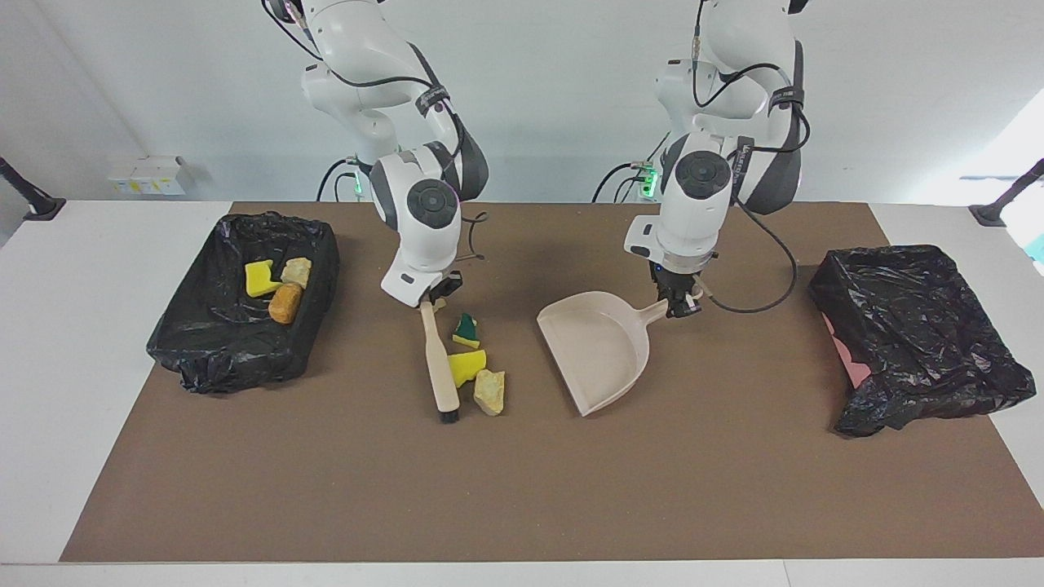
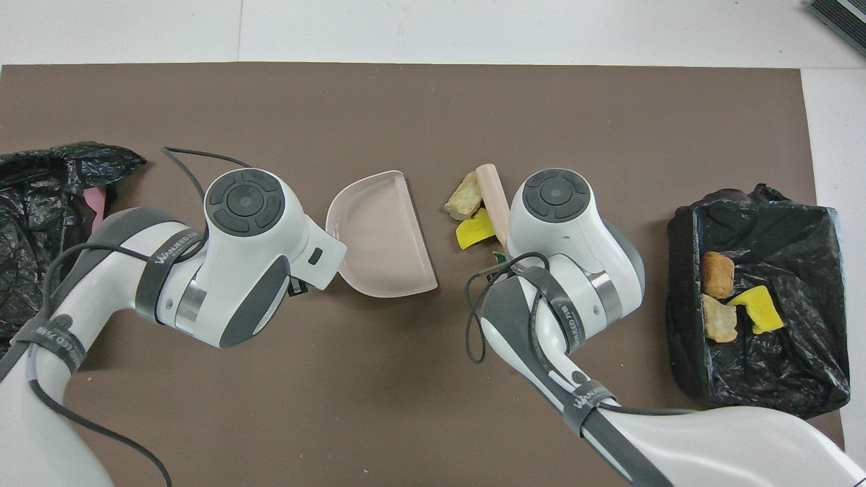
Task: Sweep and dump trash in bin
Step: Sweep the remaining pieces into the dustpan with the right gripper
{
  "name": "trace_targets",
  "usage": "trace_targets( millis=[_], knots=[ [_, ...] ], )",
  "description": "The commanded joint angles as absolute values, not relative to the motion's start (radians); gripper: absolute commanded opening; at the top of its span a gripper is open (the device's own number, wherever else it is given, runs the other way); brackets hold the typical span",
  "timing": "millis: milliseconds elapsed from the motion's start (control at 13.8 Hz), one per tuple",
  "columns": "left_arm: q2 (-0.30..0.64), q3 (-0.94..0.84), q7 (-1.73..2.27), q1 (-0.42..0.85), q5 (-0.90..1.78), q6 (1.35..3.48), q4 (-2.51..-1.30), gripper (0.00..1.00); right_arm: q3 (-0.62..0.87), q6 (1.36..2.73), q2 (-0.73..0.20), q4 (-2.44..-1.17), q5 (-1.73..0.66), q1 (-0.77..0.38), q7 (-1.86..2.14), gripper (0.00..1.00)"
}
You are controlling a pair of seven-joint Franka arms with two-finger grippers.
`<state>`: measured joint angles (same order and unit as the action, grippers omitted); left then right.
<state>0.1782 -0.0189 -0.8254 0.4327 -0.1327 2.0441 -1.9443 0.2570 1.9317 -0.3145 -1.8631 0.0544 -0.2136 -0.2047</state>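
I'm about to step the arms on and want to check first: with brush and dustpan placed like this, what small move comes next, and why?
Probably sweep: the right gripper pushes the brush toward the dustpan, which the left gripper holds with its mouth turned to the scraps. The yellow sponge bit, tan chunk and green bit lie beside the brush, on the dustpan's side, short of its lip.

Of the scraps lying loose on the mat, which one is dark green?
The dark green scrap, nearest the robots of the three beside the brush; the yellow scrap and tan scrap are paler.
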Motion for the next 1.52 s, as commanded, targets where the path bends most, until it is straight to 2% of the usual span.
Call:
trace_targets(
  millis=[0,289,506,723,867,1084,1446],
  knots=[
    [0.163,-0.008,-0.816,0.449,-0.15,2.037,-1.971,0.0,0.278,1.91,-0.316,-1.848,-0.026,-0.305,-0.193,0.0],
    [0.166,-0.008,-0.799,0.471,-0.152,2.077,-2.011,0.0,0.293,1.862,-0.278,-1.832,-0.066,-0.39,-0.288,0.0],
    [0.167,-0.009,-0.807,0.459,-0.15,2.111,-2.017,0.0,0.282,1.765,-0.177,-1.838,-0.072,-0.351,-0.373,0.0],
    [0.169,-0.008,-0.85,0.459,-0.152,2.109,-2.014,0.0,0.279,1.62,-0.08,-1.88,-0.066,-0.261,-0.487,0.0],
    [0.169,-0.008,-0.876,0.468,-0.153,2.1,-2.011,0.0,0.279,1.655,-0.019,-1.991,-0.002,-0.259,-0.789,0.0],
    [0.161,-0.009,-0.874,0.512,-0.181,2.085,-2.013,0.0,0.281,1.704,0.063,-2.144,0.005,-0.206,-0.819,0.0],
    [0.138,-0.009,-0.867,0.592,-0.189,2.049,-2.026,0.0,0.282,1.781,0.225,-2.382,0.002,-0.209,-0.857,0.0]
  ],
)
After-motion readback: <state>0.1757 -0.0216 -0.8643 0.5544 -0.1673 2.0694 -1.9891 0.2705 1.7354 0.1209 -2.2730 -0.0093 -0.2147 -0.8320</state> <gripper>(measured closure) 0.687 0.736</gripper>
